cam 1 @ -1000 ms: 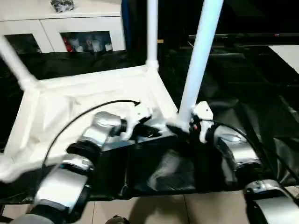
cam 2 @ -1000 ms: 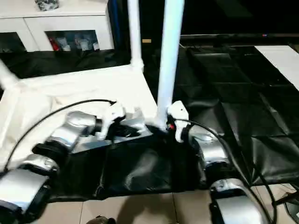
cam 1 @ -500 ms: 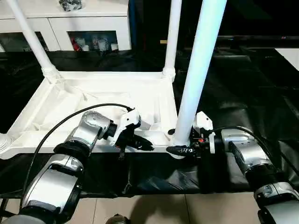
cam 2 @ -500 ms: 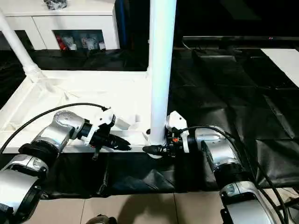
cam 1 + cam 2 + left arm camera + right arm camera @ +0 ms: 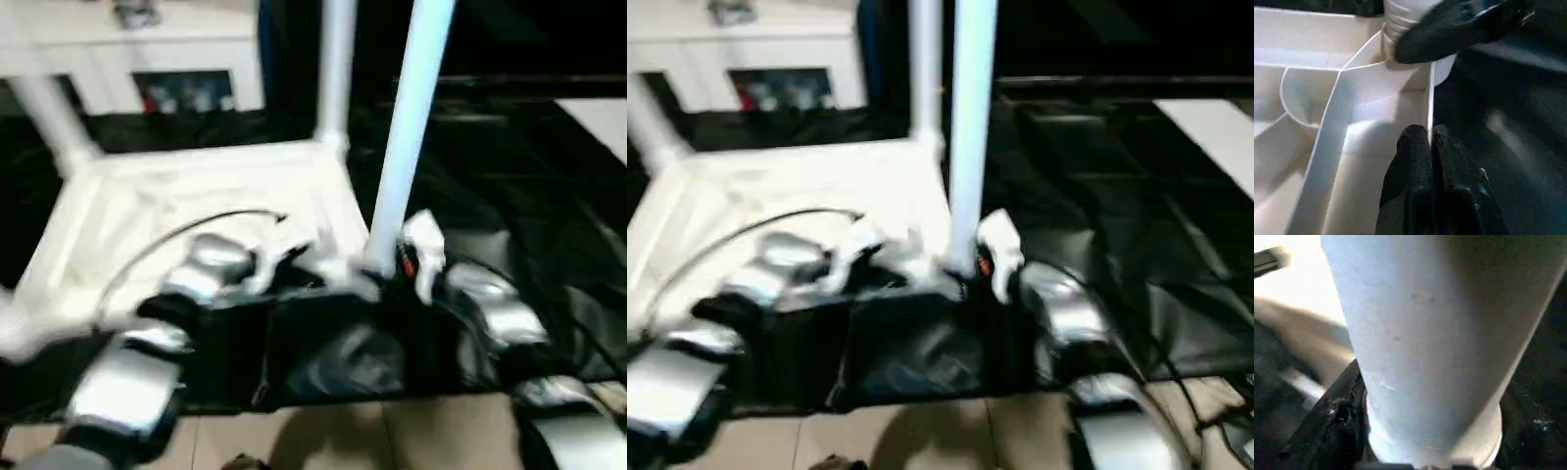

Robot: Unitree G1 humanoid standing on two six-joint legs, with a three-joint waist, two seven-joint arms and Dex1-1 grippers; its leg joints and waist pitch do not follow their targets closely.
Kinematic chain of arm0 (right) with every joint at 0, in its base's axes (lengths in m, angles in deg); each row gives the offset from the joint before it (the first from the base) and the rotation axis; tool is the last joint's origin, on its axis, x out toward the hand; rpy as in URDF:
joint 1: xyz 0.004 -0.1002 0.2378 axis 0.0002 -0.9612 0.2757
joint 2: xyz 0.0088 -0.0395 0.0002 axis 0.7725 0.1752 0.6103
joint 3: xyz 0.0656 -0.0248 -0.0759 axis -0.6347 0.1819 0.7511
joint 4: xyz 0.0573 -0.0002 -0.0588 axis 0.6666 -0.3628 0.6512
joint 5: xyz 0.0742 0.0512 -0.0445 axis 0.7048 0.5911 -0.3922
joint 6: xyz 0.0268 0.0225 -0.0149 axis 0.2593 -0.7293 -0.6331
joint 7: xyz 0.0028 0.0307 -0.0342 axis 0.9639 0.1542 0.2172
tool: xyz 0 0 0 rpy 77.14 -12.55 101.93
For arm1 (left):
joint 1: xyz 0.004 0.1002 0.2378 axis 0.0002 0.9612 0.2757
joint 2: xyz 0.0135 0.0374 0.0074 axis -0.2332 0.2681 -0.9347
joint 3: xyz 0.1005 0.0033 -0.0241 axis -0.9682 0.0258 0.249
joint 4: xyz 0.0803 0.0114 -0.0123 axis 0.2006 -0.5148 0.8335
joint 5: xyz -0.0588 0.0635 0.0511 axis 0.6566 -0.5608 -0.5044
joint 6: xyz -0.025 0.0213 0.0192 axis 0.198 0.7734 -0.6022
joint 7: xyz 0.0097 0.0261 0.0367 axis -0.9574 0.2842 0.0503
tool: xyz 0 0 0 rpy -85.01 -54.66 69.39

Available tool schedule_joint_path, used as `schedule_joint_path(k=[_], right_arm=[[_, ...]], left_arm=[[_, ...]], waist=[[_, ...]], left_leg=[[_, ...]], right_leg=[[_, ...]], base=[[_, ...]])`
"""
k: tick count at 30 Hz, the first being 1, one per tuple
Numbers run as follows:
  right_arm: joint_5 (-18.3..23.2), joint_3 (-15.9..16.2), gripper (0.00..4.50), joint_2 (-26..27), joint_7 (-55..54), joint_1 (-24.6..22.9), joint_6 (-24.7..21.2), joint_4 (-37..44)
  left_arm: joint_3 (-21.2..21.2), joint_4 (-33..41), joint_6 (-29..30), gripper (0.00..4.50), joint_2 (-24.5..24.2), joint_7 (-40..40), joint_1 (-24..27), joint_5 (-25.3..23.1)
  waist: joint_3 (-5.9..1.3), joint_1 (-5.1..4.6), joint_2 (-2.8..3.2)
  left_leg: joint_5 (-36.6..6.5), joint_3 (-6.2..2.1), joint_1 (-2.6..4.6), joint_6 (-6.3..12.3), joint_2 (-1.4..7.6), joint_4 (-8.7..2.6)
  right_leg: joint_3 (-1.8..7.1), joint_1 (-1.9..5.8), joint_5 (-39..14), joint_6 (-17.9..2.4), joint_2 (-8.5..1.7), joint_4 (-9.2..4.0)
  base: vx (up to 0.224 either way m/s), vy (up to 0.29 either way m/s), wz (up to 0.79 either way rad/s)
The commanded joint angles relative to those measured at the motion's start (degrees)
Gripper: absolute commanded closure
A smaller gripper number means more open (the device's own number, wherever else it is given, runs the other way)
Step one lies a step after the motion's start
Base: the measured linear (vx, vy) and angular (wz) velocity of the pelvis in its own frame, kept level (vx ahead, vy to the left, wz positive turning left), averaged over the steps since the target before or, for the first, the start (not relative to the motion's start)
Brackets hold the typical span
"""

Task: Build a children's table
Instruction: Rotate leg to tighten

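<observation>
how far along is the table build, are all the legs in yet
Three legs stand upright in the upturned table top: far left, far right, near right. In hand: the right gripper sits at the near right leg's base, the left gripper pinches the rim. The near-left corner is too blurred to judge.

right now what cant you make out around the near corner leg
- Right gripper: the leg in the right wrist view hides whether the fingers touch it.
- The leg's top is cut off by the upper edge in the head views.
- Socket joint: motion blur in the head views hides how the leg sits.
</observation>
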Motion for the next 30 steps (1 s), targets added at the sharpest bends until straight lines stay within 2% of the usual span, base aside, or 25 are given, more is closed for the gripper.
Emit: schedule_joint_path(k=[1, 3, 5, 6, 7, 9, 10, 11, 12, 15, 16, 22, 25, 27, 30], right_arm=[[-0.61, 1.15, 1.71, 4.71, -6.86, 0.22, -3.16, -4.52], [-0.8, 0.92, 1.71, 6.36, -8.95, 0.6, -2.82, -5.01], [-2.8, 1.71, 1.71, 7.25, -10.66, 0.53, 0.33, -4.98], [-3.2, 1.73, 1.15, 7.47, -11.29, 0.64, 1.05, -5.28], [-2.61, 0.73, 1.01, 8.0, -11.79, 0.9, 2.32, -5.84], [-1.25, -0.4, 1.01, 8.15, -10.96, 1.1, 3.11, -5.97], [-1.16, -0.27, 0.95, 7.84, -10.18, 1.03, 3.61, -5.68], [-1.24, 0.1, 0.65, 7.31, -9.02, 0.84, 3.88, -5.3], [-1.3, 0.47, 0.65, 6.51, -7.03, 0.57, 4.33, -4.99], [-1.88, 1.3, 0.44, 5.04, -4.39, -0.12, 6.01, -4.49], [-1.88, 1.33, 0.19, 4.96, -4.23, -0.15, 6.09, -4.47], [-1.68, 2.82, 0.19, 0.46, 7.13, -2.05, 9.95, -1.99], [-1.85, 4.44, 0.19, -1.97, 14.07, -3.2, 11.5, -0.49], [-0.74, 5.25, 0.19, -3.38, 19.49, -4.25, 11.15, 1.0], [0.79, 6.08, 0.19, -4.88, 25.08, -5.35, 10.2, 3.24]], left_arm=[[0.43, 0.14, 1.41, 4.5, 4.63, 4.74, -2.28, 0.94], [0.53, -0.03, 2.08, 4.5, 6.15, 7.48, -2.65, 0.92], [0.51, -0.05, 1.94, 4.5, 7.58, 9.04, -2.8, 0.89], [0.56, -0.13, 1.93, 4.5, 7.89, 9.53, -2.86, 0.82], [0.37, -0.02, 1.74, 4.5, 8.36, 9.64, -2.8, 0.61], [0.06, 0.37, 1.32, 4.5, 8.43, 9.05, -2.47, 0.46], [-0.05, 0.6, 1.05, 4.5, 8.26, 8.33, -2.21, 0.51], [-0.16, 0.87, 0.47, 4.5, 7.91, 7.41, -1.89, 0.54], [-0.69, 1.73, -1.4, 4.5, 7.25, 4.25, -1.09, 0.68], [-0.75, 2.56, -1.9, 4.5, 6.28, 1.31, -0.1, 1.48], [-0.73, 2.57, -1.89, 4.5, 6.23, 1.22, -0.07, 1.52], [-0.67, 2.98, -4.09, 4.5, 2.12, -6.43, 1.25, 2.37], [-0.72, 2.93, -5.1, 4.5, 0.07, -10.46, 1.39, 2.55], [-0.47, 3.18, -5.52, 4.5, -1.15, -13.85, 1.48, 3.17], [-0.46, 3.66, -5.26, 4.5, -2.54, -17.61, 1.41, 3.82]], waist=[[-3.39, -0.3, -0.4], [-3.39, -0.42, -0.36], [-3.39, -0.41, -0.42], [-3.41, -0.56, -0.01], [-3.46, -0.59, -0.31], [-3.47, -0.55, -0.17], [-3.49, -0.53, -0.16], [-3.51, -0.51, -0.15], [-3.54, -0.53, -0.36], [-3.65, -0.35, -0.29], [-3.74, -0.25, -0.29], [-3.99, 0.55, -0.3], [-3.79, 0.62, -0.18], [-3.7, 0.72, -0.33], [-3.6, 0.58, -0.17]], left_leg=[[-18.13, -1.02, 1.3, -0.12, 1.11, -4.13], [-18.21, -0.95, 1.47, -0.12, 1.14, -4.08], [-18.15, -0.93, 1.24, 0.56, 1.04, -4.03], [-18.55, -0.89, 1.26, 0.58, 1.03, -4.07], [-18.73, -0.9, 1.24, 0.72, 1.05, -4.07], [-18.97, -0.92, 1.3, 1.03, 1.07, -4.06], [-18.66, -0.98, 1.2, 1.19, 1.09, -4.07], [-18.43, -0.98, 1.18, 1.24, 1.13, -4.11], [-18.06, -0.92, 1.15, 1.51, 1.14, -4.07], [-16.38, -0.82, 0.91, 2.43, 1.2, -3.88], [-15.37, -0.73, 0.95, 2.79, 1.22, -3.73], [-11.57, -0.43, 0.82, 5.67, 1.24, -3.13], [-13.16, -0.45, 0.87, 5.66, 1.34, -3.25], [-14.07, -0.48, 0.99, 5.43, 1.44, -3.35], [-15.5, -0.56, 1.15, 4.52, 1.67, -3.67]], right_leg=[[1.39, 2.02, -18.8, -11.06, -2.8, -4.78], [1.47, 1.77, -18.34, -11.24, -2.78, -4.85], [1.4, 1.94, -17.83, -11.04, -2.73, -4.93], [1.38, 1.87, -17.3, -10.89, -2.59, -5.02], [1.37, 1.93, -17.09, -10.91, -2.68, -4.99], [1.38, 1.88, -17.15, -11.04, -2.65, -4.97], [1.35, 2.01, -16.68, -11.13, -2.64, -4.9], [1.34, 2.04, -16.12, -11.2, -2.61, -4.84], [1.35, 2.06, -15.07, -11.44, -2.56, -4.77], [1.32, 2.33, -11.85, -12.4, -2.61, -4.34], [1.34, 2.36, -9.95, -13.03, -2.57, -4.16], [1.16, 2.72, -2.28, -15.42, -2.44, -3.32], [1.12, 2.68, -4.91, -15.41, -2.55, -3.55], [1.19, 2.74, -6.57, -15.31, -2.56, -3.67], [1.23, 2.47, -8.42, -15.44, -2.56, -3.73]], base=[[0.0, 0.0, 0.0], [0.0, 0.0, 0.0], [0.0, 0.0, 0.0], [0.0, 0.0, 0.0], [0.0, 0.0, 0.0], [0.0, 0.0, 0.0], [0.0, 0.0, 0.0], [0.0, 0.0, 0.0], [0.0, 0.0, 0.0], [0.0, 0.0, 0.0], [0.0, 0.0, 0.0], [0.0, 0.0, 0.0], [0.0, 0.0, 0.0], [0.0, 0.0, 0.0], [0.0, 0.0, 0.0]])
